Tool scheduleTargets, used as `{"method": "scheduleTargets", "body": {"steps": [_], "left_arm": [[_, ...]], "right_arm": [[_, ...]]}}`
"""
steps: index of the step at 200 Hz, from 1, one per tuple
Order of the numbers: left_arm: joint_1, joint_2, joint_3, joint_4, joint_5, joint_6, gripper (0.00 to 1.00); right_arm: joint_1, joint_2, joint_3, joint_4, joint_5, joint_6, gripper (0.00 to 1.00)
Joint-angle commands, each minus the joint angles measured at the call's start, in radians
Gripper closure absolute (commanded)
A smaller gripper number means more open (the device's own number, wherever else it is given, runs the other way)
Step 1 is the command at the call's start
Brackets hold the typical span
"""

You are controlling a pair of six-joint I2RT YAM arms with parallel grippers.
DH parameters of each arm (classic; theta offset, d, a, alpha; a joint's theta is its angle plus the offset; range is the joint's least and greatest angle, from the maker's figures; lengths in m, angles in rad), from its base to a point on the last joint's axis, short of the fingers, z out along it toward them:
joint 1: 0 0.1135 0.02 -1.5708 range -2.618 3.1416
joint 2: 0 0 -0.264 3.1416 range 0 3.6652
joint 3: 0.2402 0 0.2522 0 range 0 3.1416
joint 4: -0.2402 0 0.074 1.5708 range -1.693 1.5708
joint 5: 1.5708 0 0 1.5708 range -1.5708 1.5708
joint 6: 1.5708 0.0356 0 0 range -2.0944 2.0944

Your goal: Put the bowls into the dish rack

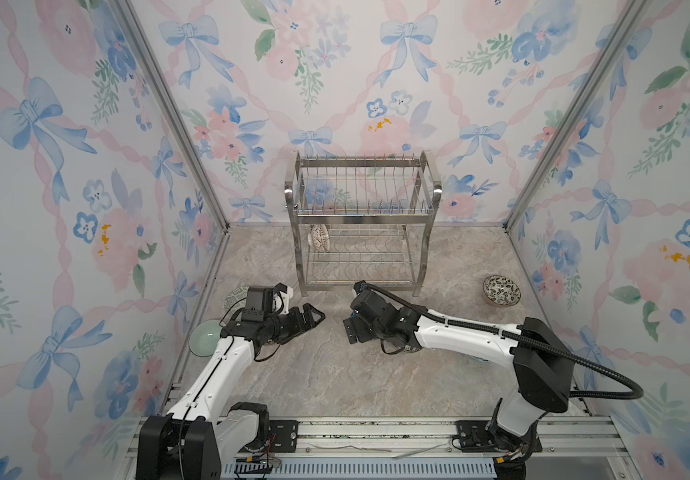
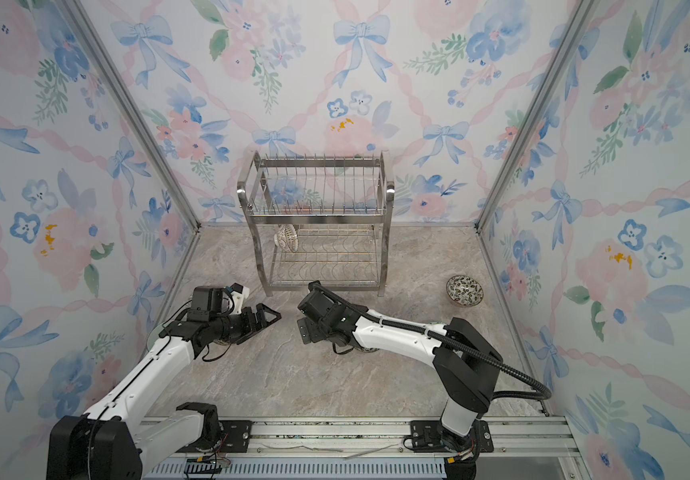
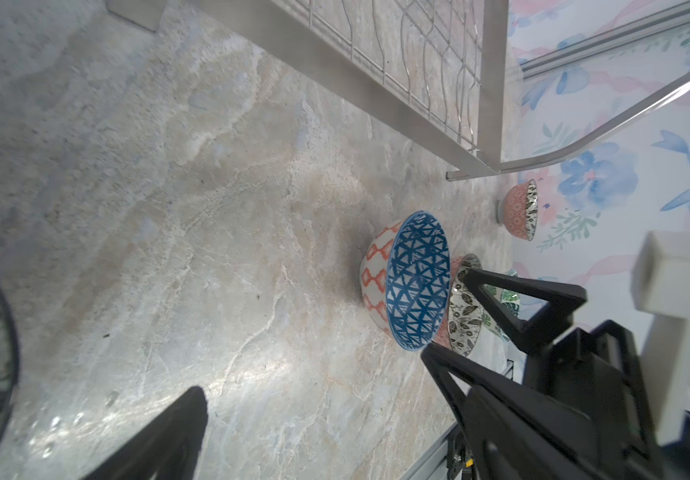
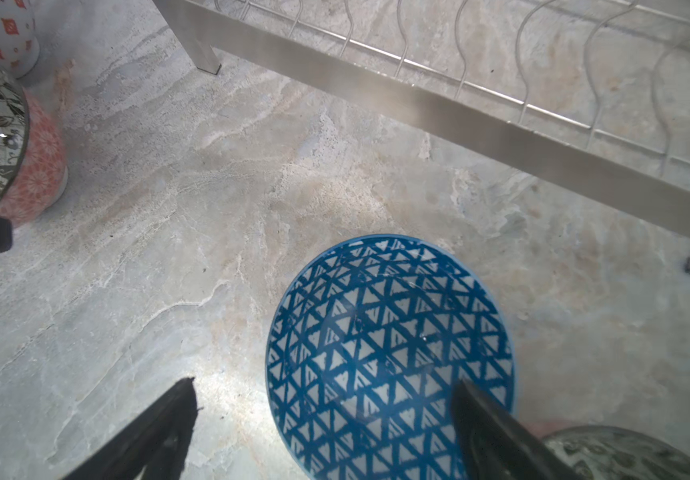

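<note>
Hovering over the blue-triangle bowl (image 4: 376,324): right pincer (image 4: 324,382), spread wide, nothing pinched. One finger sits above the bowl's inside, the other out over bare table (image 4: 148,270); can't tell if either touches the rim. The bowl stands upright on the table, just in front of the lower tier of the dish rack (image 1: 362,212). A black-white leafy bowl (image 3: 464,320) sits right beside it and a green leaf bowl (image 3: 506,296) just past that. Both are mostly hidden under the right arm in both top views.

Left pincer (image 1: 317,322): spread too, empty, pointing across toward the right arm. A pink-sided leafy bowl (image 4: 6,137) and a red-diamond bowl (image 4: 2,33) sit near it. A pale green bowl (image 1: 204,338) lies beside the left arm at the table's left edge.

The rack stands at the back, centre. One cream patterned bowl (image 1: 320,238) stands on edge at the left end of its lower tier. A far leafy bowl (image 1: 501,290) sits alone near the right wall, well apart from the rack.
</note>
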Motion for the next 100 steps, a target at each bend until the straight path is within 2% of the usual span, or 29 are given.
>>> {"method": "scheduleTargets", "body": {"steps": [1, 52, 100], "left_arm": [[0.029, -0.042, -0.047, 0.013, 0.078, -0.034, 0.02], [0.052, -0.056, -0.048, 0.013, 0.097, -0.041, 0.02], [0.073, -0.041, -0.048, 0.021, 0.109, -0.034, 0.02]], "right_arm": [[0.013, 0.054, 0.057, -0.053, -0.014, 0.030, 0.00], [0.019, 0.125, 0.098, -0.049, -0.033, 0.018, 0.17], [0.013, 0.183, 0.137, -0.060, -0.035, -0.003, 0.37]]}}
